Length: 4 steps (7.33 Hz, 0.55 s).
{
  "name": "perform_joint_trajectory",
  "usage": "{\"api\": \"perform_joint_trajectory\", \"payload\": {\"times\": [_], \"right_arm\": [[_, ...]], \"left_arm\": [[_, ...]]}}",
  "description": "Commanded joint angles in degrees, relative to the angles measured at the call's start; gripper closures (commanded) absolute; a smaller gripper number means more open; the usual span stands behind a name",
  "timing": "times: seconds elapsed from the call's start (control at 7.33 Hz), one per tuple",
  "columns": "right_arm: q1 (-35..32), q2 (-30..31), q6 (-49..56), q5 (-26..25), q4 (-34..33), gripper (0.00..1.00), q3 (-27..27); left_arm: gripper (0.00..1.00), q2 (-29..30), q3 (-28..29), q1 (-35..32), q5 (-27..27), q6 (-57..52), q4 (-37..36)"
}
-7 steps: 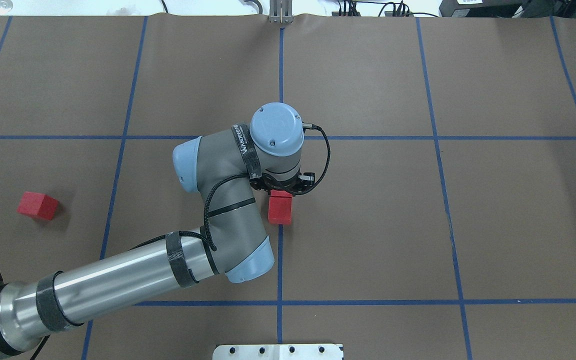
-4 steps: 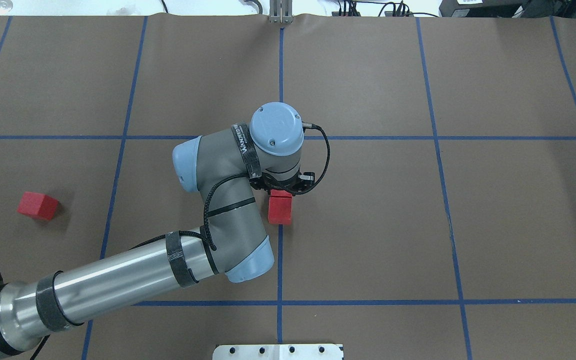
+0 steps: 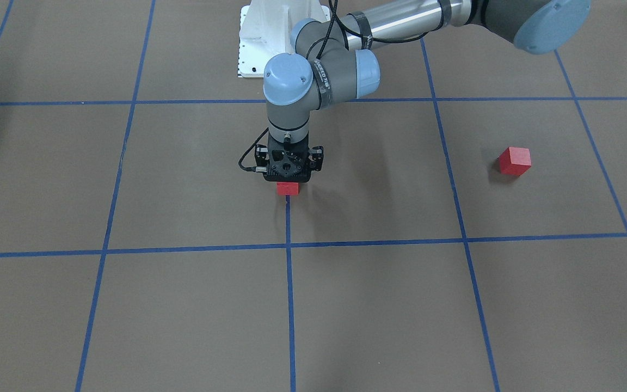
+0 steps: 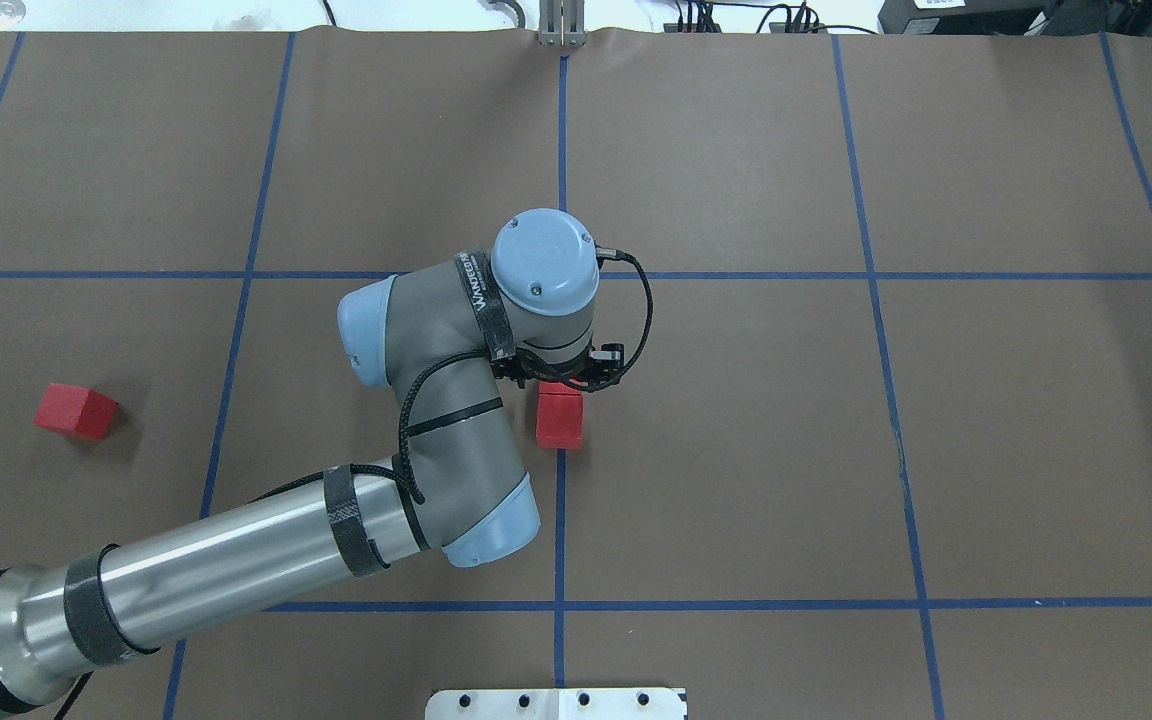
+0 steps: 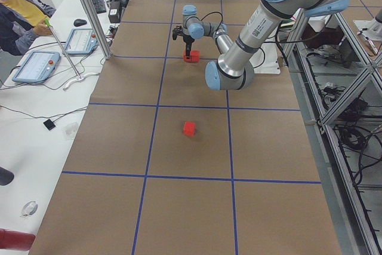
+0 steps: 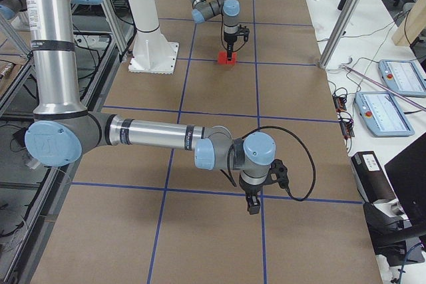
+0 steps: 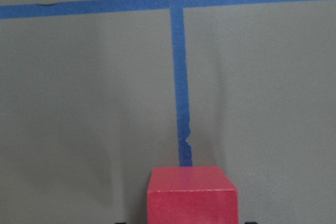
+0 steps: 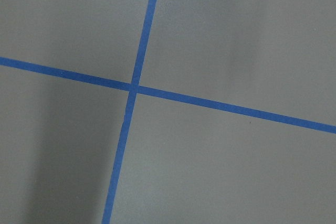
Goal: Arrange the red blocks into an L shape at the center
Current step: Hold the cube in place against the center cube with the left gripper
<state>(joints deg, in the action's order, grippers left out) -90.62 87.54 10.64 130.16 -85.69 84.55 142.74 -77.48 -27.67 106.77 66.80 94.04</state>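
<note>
One red block sits on the blue tape line at the table's center, between my left gripper's fingers. It also shows in the front view. The dark fingertips only peek in at the wrist view's bottom edge, apart from the block's sides. The left gripper looks open. A second red block lies right beside it on the robot's side. A third red block lies alone far to the left. The right gripper hangs over bare table, and it is open.
Blue tape lines divide the brown table into squares. The white robot base plate is at the near edge. An operator with tablets sits beyond the far side. The right wrist view shows only a tape crossing.
My left arm has shifted slightly to the left in the overhead view. The red blocks have stayed where they were.
</note>
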Motion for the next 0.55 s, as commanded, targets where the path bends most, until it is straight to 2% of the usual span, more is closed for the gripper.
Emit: {"api": "perform_joint_trajectory", "payload": {"times": [0.0,0.14,0.27,0.41], "right_arm": [[0.00,0.00,0.00,0.00,0.00,0.00,0.00],[0.00,0.00,0.00,0.00,0.00,0.00,0.00],[0.00,0.00,0.00,0.00,-0.09,0.00,0.00],[0.00,0.08,0.00,0.00,-0.17,0.00,-0.09]], "left_arm": [[0.01,0.00,-1.61,-0.19,0.28,-0.09,-0.25],[0.00,-0.09,-3.02,-0.98,0.46,-1.31,-0.95],[0.00,-3.14,-8.08,-1.25,2.11,-7.84,-4.27],[0.00,-9.43,-15.18,-2.56,3.00,-11.56,-5.17]]}}
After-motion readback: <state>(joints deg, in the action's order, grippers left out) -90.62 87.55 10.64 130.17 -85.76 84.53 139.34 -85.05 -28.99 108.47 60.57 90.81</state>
